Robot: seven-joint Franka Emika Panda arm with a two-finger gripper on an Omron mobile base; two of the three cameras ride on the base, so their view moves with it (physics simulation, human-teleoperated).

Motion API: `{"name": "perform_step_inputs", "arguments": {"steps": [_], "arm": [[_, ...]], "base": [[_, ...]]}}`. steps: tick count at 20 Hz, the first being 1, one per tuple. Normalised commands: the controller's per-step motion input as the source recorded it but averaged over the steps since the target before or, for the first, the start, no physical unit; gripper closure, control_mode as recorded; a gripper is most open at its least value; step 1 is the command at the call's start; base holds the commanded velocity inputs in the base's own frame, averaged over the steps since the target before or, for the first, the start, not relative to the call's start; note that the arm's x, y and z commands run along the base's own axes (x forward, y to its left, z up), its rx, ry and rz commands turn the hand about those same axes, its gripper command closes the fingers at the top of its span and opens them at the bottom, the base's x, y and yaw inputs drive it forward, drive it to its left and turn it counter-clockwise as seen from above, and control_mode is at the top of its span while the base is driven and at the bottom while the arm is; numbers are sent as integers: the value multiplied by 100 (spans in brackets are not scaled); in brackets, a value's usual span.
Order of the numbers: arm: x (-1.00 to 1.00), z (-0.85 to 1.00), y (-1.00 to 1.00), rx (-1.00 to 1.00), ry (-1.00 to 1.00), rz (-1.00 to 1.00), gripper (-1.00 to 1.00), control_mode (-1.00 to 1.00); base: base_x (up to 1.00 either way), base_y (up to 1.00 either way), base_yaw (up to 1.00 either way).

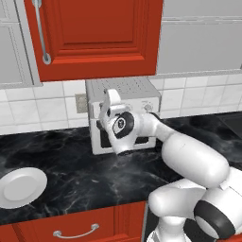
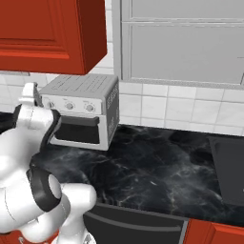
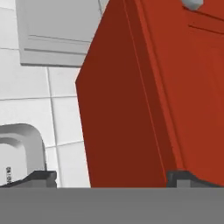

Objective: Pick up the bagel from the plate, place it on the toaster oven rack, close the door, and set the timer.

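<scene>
While arm raised before oven, per views:
drawer: red front with silver handle (image 1: pixel 75 232), below counter edge, nearest.
plate (image 1: pixel 21 187): white, bare on top, on black marble counter (image 1: pixel 85 175), far left, well apart from arm.
bagel: not on plate; location cannot tell.
gripper (image 3: pixel 111 177): fingers (image 3: pixel 41 177) spread wide, released, nothing between; aimed up at red cabinet side.
arm: white wrist and elbow directly in front of oven, blocking much of front in left base view.
toaster oven (image 2: pixel 81 114): white, against tile wall; three knobs (image 2: pixel 69 106) along top panel.
door (image 2: pixel 78 131): dark glass, looks shut; rack behind not visible.
red cabinet (image 1: pixel 92 35): overhanging oven, close above hand.
grey cabinets (image 2: pixel 186 43): farther right on wall.
</scene>
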Motion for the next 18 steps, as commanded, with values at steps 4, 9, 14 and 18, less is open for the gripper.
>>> {"name": "perform_step_inputs", "arguments": {"steps": [4,9,14,18], "arm": [[-27,47,17,3,28,-62,-100,-100],[-11,2,0,7,26,-54,-100,-100],[-59,-19,0,28,14,-26,-100,-100],[-21,-79,-1,51,2,-4,-100,-100]], "base": [[0,0,0],[0,0,0],[0,0,0],[0,0,0]]}}
